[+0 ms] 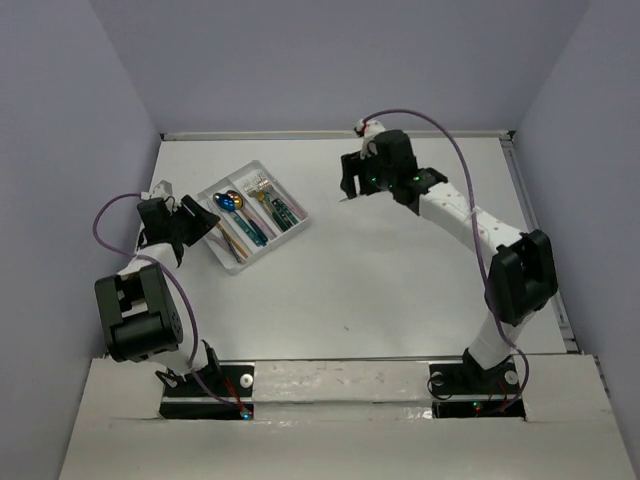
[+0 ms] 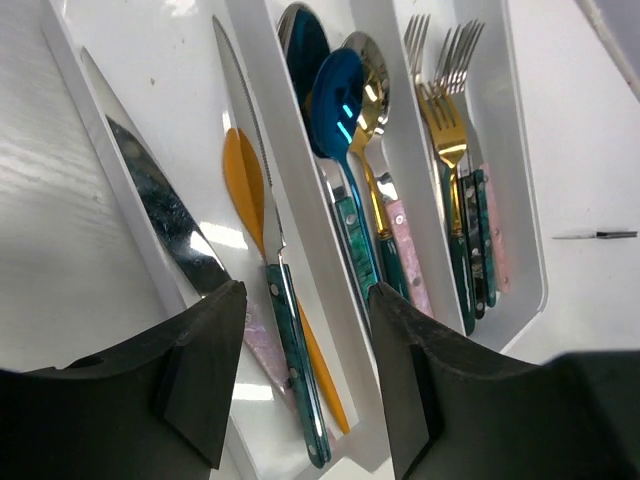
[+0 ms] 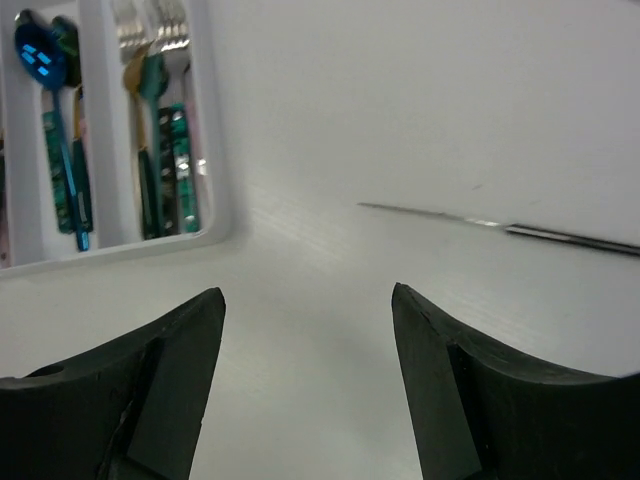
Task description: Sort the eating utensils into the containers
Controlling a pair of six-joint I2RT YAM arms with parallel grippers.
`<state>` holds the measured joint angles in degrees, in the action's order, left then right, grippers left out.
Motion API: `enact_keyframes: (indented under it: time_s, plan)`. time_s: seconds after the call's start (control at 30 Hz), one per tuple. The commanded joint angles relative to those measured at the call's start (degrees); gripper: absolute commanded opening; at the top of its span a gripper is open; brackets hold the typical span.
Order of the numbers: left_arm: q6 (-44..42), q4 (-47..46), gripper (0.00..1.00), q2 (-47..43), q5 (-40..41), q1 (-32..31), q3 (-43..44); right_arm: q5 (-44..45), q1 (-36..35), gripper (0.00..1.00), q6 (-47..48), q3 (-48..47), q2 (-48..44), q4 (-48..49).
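Apparently near done: knives (image 2: 280,300), spoons (image 2: 340,90), forks (image 2: 447,110) each fill one compartment of the tray (image 1: 236,268); one stray utensil seen; left gripper (image 2: 305,330) and right gripper (image 3: 308,310) wide, empty.

White table (image 1: 400,290), pale lavender walls (image 1: 340,60)

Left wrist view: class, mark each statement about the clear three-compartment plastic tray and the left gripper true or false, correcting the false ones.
1. The gold-headed fork lies among silver forks in one compartment of the clear plastic tray. True.
2. The blue-headed spoon shares the forks' compartment. False: it lies in the middle one, beside the gold-headed spoon.
3. The left gripper grips a knife. False: its jaws are open and empty.
4. The all-orange utensil lies beside the serrated teal-handled knife. True.
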<state>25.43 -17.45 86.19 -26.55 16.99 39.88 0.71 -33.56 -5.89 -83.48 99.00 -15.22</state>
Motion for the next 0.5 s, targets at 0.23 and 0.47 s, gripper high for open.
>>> enact_keyframes:
  time_s: [0.23, 0.47]
  plan:
    - [-3.5, -2.5, 0.65, -16.0, 1.3, 0.1, 3.1, -20.0, 17.6, 0.76, 49.6, -18.5, 16.6, -13.4]
    - [-10.8, -0.8, 0.67, -23.0, 1.9, 0.1, 3.1, -19.6, 20.2, 0.75, 68.5, -22.0, 22.1, -24.0]
